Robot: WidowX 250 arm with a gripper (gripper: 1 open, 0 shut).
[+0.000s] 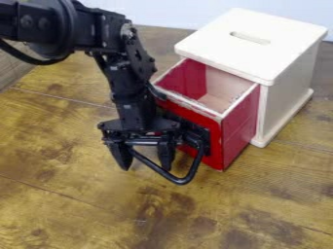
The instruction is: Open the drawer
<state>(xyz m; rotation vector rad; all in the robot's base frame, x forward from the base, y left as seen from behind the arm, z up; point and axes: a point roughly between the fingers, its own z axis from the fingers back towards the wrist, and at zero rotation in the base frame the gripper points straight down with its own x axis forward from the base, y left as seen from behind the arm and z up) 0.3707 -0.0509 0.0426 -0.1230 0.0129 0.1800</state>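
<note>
Drawer: you see the red box-shaped drawer (212, 109) drawn partly out of its housing toward the lower left, its pale wood interior exposed from above; it sits right of centre on the tabletop.
Drawer front: a flat red panel carrying a black plate, glossy and square-edged.
Handle: a large black loop handle (186, 173), thin rounded bar bent into a rectangular ring with soft corners, projecting from the plate toward you.
Claw: the black claw (143, 155) points straight down just in front of the drawer, fingers spread wide and released, gripping nothing; its right-hand finger overlaps the loop, and you cannot tell whether they touch.
Arm: the black jointed arm (111, 68), matte with angular links, descends from the upper left.
Cabinet: the pale wooden cabinet (281, 73), a smooth cube with a narrow slot in its flat top, encloses the drawer's rear.
Tabletop: the tabletop (65, 204) is dark, worn wooden planking with visible grain and mottled patches.
</note>
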